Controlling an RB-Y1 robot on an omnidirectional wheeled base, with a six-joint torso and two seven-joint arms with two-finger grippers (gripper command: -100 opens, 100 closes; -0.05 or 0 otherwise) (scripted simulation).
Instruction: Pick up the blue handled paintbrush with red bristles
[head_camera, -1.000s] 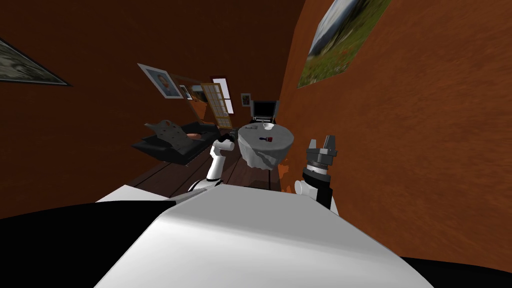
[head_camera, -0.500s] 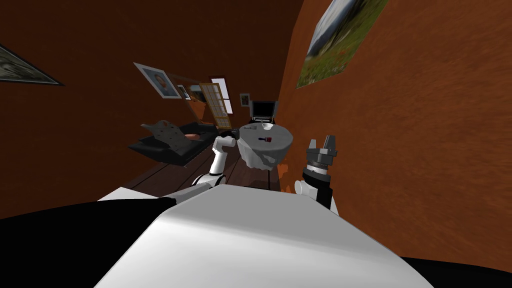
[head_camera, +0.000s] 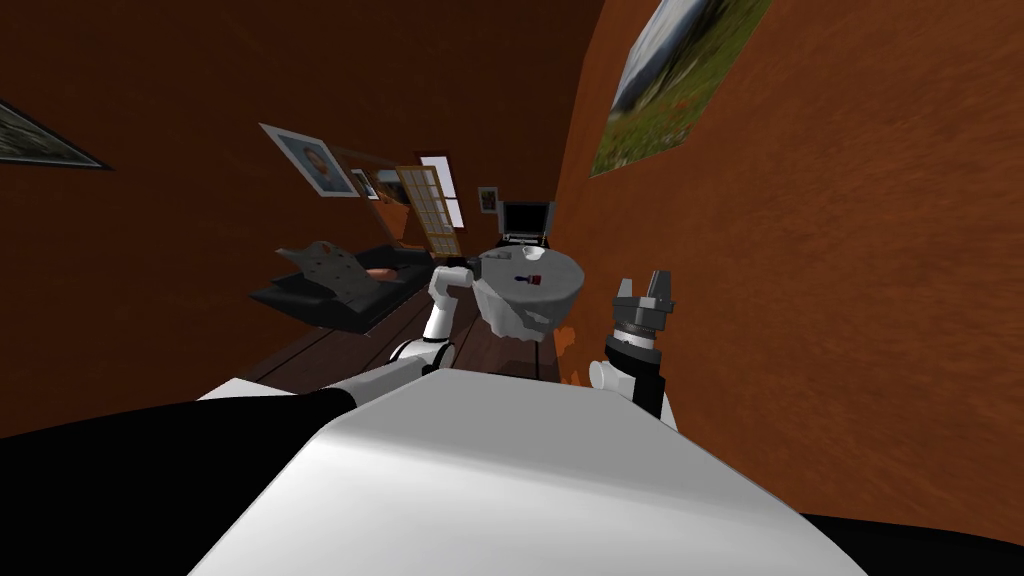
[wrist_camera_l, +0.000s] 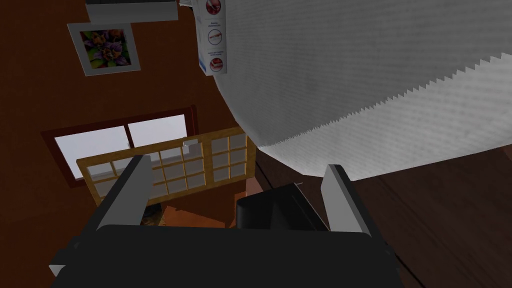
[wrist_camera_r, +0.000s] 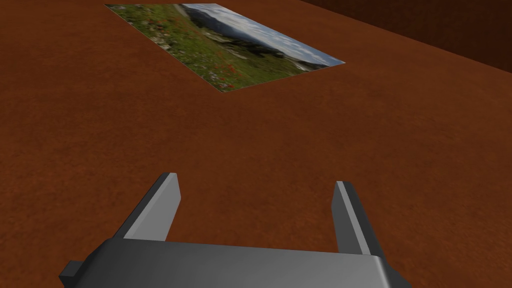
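The paintbrush (head_camera: 527, 279), blue-handled with a red tip, lies small on top of a round table (head_camera: 545, 300) draped in a white cloth (wrist_camera_l: 380, 70). My left gripper (head_camera: 468, 266) is stretched out to the table's left edge, beside and slightly above the top. In the left wrist view this gripper (wrist_camera_l: 237, 165) is open, with nothing between its fingers and the cloth's hem close by. My right gripper (head_camera: 645, 290) is raised near my chest, well short of the table. It (wrist_camera_r: 256, 179) is open and faces the wall.
A black sofa (head_camera: 335, 285) with an orange cushion stands left of the table. A black monitor-like object (head_camera: 527, 218) sits beyond it. A white printed box (wrist_camera_l: 212, 37) and other small items rest on the tabletop. The orange-brown wall (head_camera: 800, 300) is close on my right. Dark wooden floor (head_camera: 330, 350) lies ahead.
My left arm has reached forward and up, bringing its gripper closer to the table's left edge. The head view has shifted slightly. The right arm has not moved.
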